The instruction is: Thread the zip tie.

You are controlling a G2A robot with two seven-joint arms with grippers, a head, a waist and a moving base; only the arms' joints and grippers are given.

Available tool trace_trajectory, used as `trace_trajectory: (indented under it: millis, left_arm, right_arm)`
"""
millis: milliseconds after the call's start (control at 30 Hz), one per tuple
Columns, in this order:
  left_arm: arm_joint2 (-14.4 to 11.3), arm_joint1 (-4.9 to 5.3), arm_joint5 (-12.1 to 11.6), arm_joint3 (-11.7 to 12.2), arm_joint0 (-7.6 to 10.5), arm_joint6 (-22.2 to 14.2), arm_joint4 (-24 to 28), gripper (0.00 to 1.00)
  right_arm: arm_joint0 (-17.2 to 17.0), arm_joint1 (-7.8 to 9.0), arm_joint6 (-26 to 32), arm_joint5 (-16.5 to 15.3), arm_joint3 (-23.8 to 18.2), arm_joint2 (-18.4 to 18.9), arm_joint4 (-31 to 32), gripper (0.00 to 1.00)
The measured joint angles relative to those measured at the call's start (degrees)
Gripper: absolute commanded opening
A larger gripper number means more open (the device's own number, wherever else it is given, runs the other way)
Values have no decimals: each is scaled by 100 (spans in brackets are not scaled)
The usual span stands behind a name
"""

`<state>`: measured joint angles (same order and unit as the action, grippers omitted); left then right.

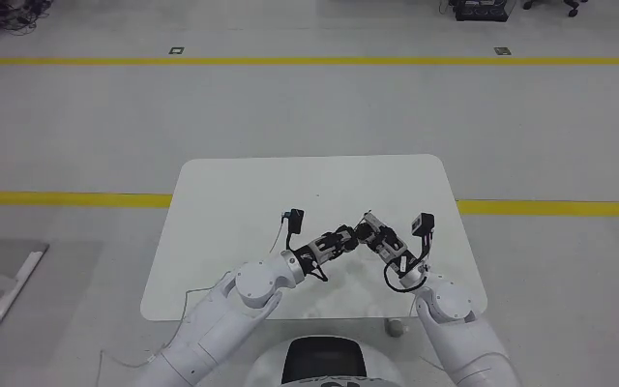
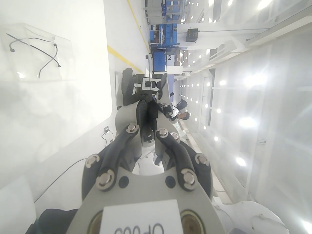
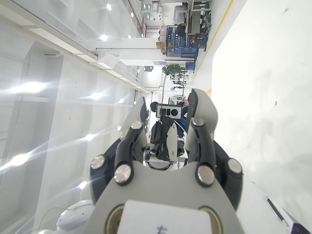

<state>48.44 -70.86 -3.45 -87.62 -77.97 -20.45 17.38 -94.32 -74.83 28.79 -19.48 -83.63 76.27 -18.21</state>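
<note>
One white table with rounded corners takes up the middle of the top view, and both arms come in over its near edge, angled toward each other. Their grippers meet tip to tip above the table's near middle.

The right gripper is partly open. In its own wrist view the two fingers stand well apart, with the other arm's fingertips and wrist camera showing in the gap between them. The left gripper is pressed closed, its dark pads together, and its tip sits between the right gripper's parted fingers. Whether a tie is pinched there cannot be made out, because the spot is dark and crowded.

In the left wrist view a clear tray rests on the table, well apart from the grippers. Inside it lie thin black zip ties — loose, curved and crossing one another.
</note>
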Motion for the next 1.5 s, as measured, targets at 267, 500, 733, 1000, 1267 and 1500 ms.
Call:
trace_trajectory:
  millis: [267,500,733,1000,1267,1500]
  left_arm:
    - [227,97,20,-61,-59,-574,153,0]
    - [395,220,356,-68,-26,-1385,35,0]
    - [393,223,383,-74,-19,-1405,12,0]
    - [555,299,437,29,-6,-2257,595,0]
    - [792,472,404,276,30,-3718,801,0]
    - [681,488,244,209,67,-3595,658,0]
  right_arm:
    - [9,81,569,125,46,297,-356,100]
    - [186,207,1709,546,274,639,-544,100]
    - [182,205,1680,537,270,633,-542,100]
    - [185,356,2808,381,566,973,-540,100]
    - [440,530,4603,222,1210,1212,-830,100]
    - [627,545,4970,224,1348,992,-830,100]
